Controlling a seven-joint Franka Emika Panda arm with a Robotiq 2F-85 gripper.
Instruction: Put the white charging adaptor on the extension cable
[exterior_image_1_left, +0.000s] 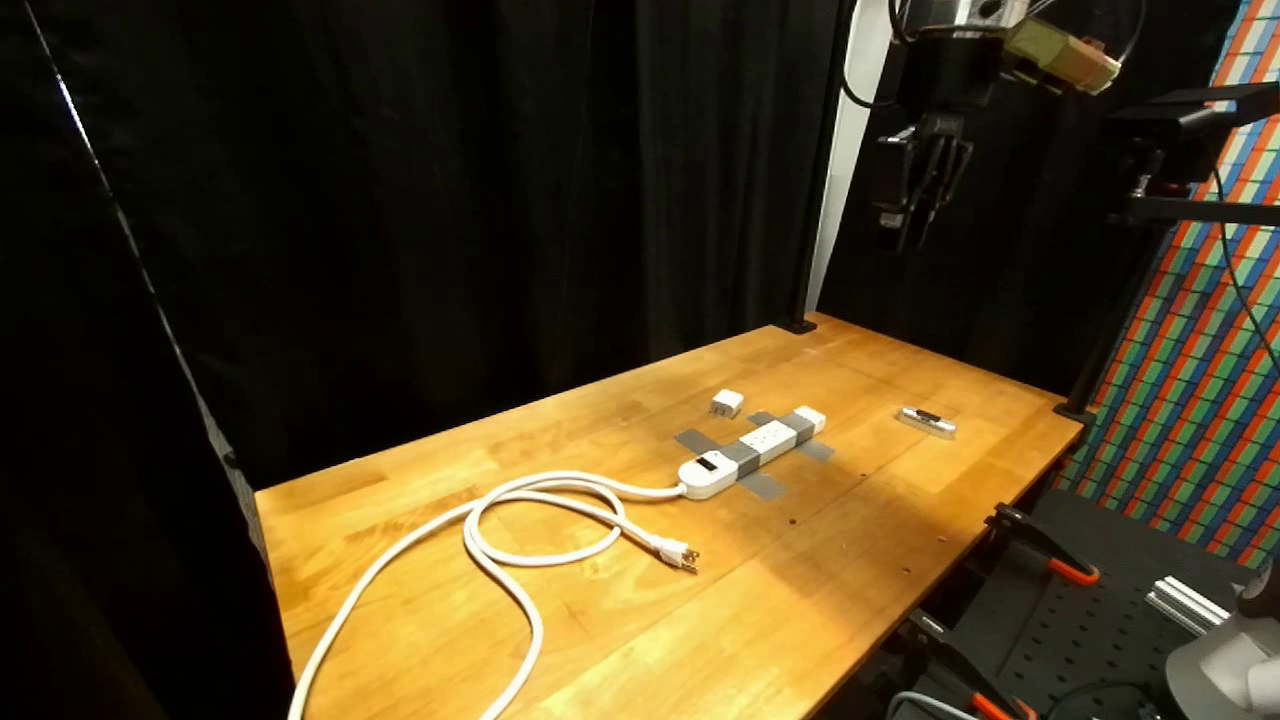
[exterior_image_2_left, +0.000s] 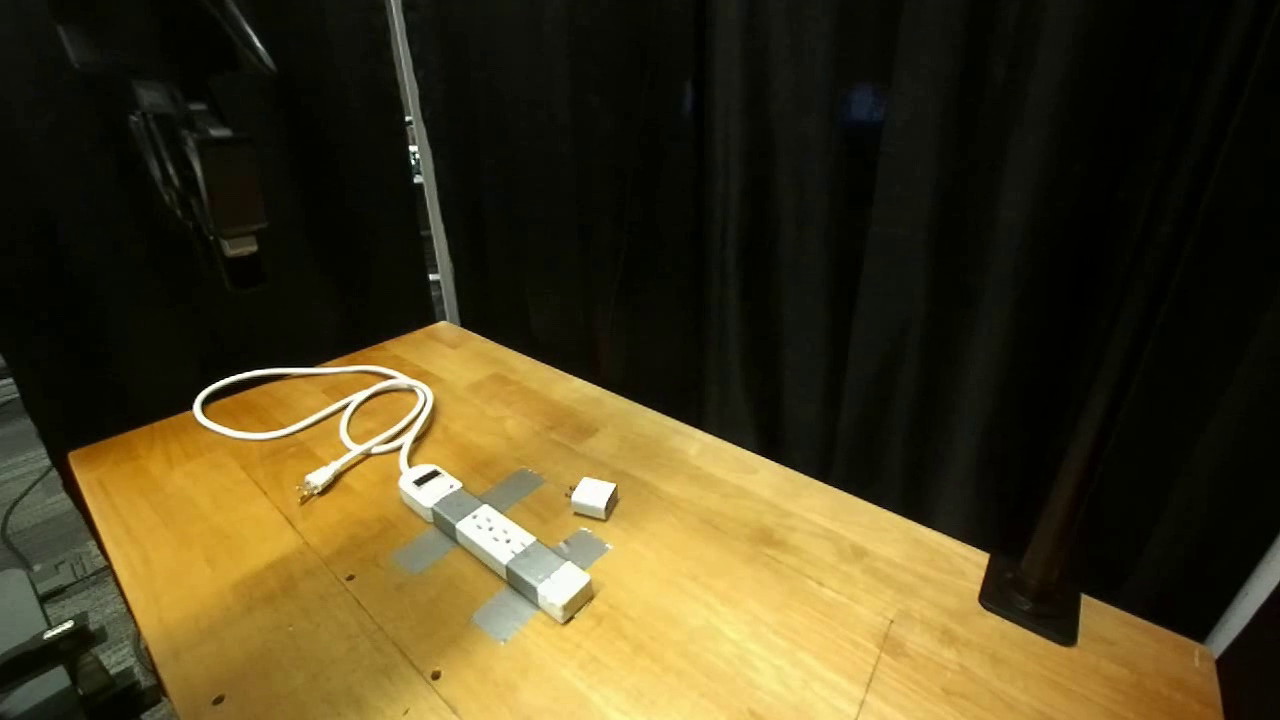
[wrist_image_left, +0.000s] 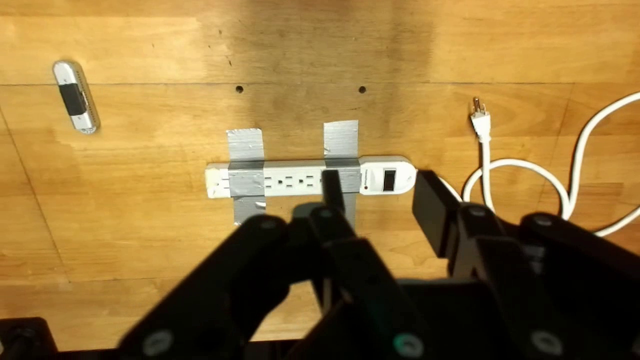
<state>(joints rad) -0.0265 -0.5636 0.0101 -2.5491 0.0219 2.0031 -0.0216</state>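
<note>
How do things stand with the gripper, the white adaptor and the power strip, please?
Gripper open, empty, above the table. White adaptor lying beside the power strip, not yet on it. Grey tape crosses the strip; middle sockets uncovered.

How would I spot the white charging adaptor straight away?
On the wooden table, find the long white power strip held down with grey tape. Just off the strip, on the side towards the black curtain, sits the adaptor. It's a stubby white block, far shorter than the strip and without its looping cord.
</note>
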